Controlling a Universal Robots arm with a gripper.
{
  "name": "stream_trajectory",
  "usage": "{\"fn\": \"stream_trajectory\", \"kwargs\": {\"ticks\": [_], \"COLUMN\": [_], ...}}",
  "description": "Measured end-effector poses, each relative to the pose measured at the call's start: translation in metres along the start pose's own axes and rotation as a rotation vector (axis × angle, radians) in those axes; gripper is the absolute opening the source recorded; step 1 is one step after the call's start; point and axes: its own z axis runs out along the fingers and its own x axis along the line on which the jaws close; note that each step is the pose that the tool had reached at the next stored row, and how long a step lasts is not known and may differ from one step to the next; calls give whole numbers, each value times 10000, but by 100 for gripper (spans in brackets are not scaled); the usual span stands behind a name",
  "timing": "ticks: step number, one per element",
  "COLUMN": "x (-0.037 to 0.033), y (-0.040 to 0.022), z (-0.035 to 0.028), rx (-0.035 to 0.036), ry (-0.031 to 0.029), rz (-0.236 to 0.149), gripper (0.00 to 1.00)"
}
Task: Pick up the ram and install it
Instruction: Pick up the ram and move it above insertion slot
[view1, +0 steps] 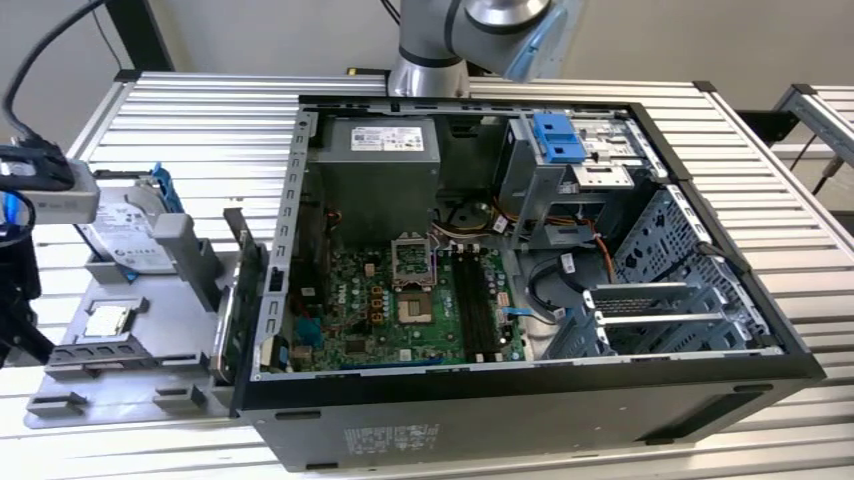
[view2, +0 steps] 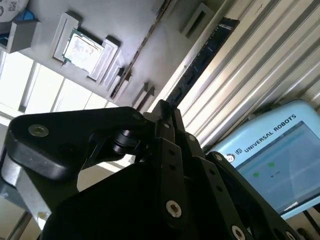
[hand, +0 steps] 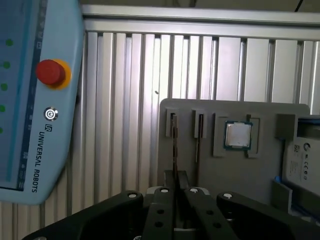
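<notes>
Hand (hand: 176, 179) holding ram (hand: 174, 145), edge-up above grey tray (hand: 235, 180).

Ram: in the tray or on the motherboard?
Neither: in the gripper, above the tray. In the second wrist view the ram is held between the gripper's fingers.

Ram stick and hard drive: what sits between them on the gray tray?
Between the ram and the hard drive lies the small square processor chip, as the first wrist view shows.
</notes>
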Motion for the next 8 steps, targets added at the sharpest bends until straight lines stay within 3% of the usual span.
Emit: {"fn": "stream_trajectory", "kwargs": {"ticks": [8], "x": [2], "y": [12], "z": [-315], "rx": [7], "ry": [49], "rz": [3], "gripper": [0]}}
